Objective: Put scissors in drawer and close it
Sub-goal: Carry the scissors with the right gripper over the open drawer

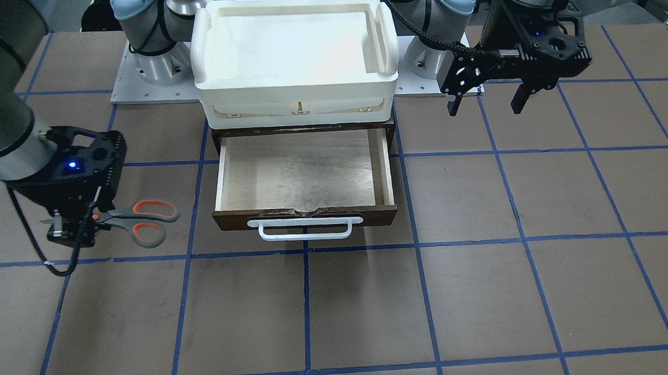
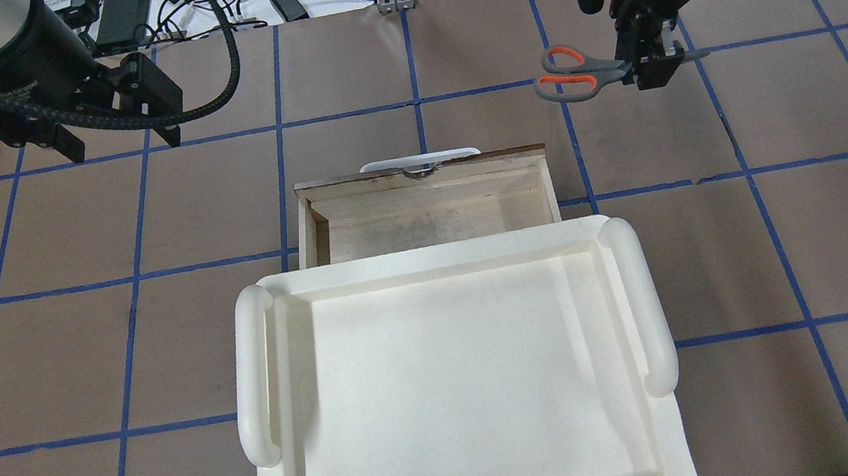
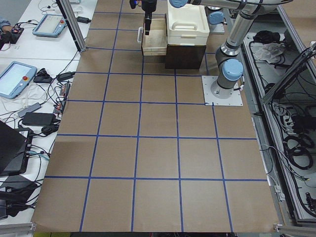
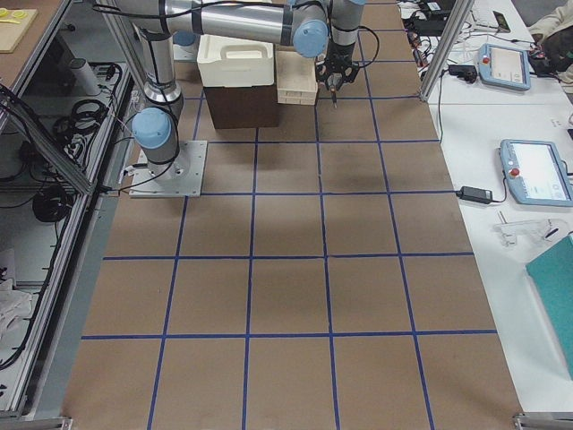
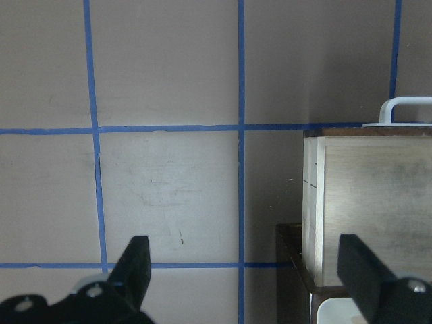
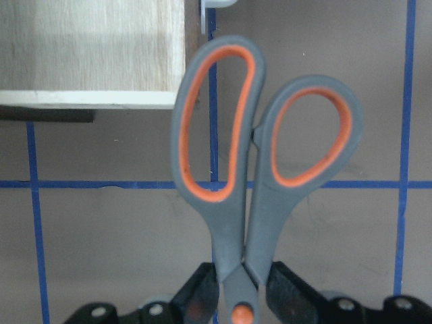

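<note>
the right gripper (image 6: 233, 297) pinches the scissors (image 6: 229, 236) at the pivot, its fingers pressed against both sides of the grey shanks; the orange-lined loops lie close together and point toward the drawer (image 1: 299, 172). the scissors sit outside the drawer, near its front corner on the robot's right. the drawer stands pulled out under the white tray (image 1: 297, 92). the left gripper (image 1: 485, 102) hangs spread wide beside the drawer's other side, holding nothing
</note>
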Controlling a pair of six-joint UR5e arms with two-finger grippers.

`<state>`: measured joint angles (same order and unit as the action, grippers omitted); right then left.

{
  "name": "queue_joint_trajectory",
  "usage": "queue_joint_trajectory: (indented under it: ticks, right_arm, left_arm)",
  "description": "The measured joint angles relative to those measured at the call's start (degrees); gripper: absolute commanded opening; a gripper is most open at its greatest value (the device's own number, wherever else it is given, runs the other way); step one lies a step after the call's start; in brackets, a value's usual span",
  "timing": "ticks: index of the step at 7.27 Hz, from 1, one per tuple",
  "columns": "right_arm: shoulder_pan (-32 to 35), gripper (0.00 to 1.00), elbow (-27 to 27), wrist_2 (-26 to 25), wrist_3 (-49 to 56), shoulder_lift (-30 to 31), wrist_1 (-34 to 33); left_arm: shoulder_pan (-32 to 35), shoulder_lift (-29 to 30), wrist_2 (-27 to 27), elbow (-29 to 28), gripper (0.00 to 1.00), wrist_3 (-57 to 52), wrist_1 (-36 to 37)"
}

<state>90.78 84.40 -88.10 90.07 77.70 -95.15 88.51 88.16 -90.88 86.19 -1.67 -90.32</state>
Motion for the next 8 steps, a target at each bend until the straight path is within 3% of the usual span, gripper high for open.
queue_joint_trajectory:
  ticks: [5,8]
  right_arm:
    - [13.41,0.0,1.64,0.43,-10.61,-0.94,0.03]
    - [17.88,0.0,3.55,0.53,-14.98,-2.05,-0.55]
  left_arm:
    - [0.0,0.0,0.0,0.03,1.0,0.0,-0.02]
    - [0.0,-0.03,0.0,0.03,1.0,0.0,-0.03]
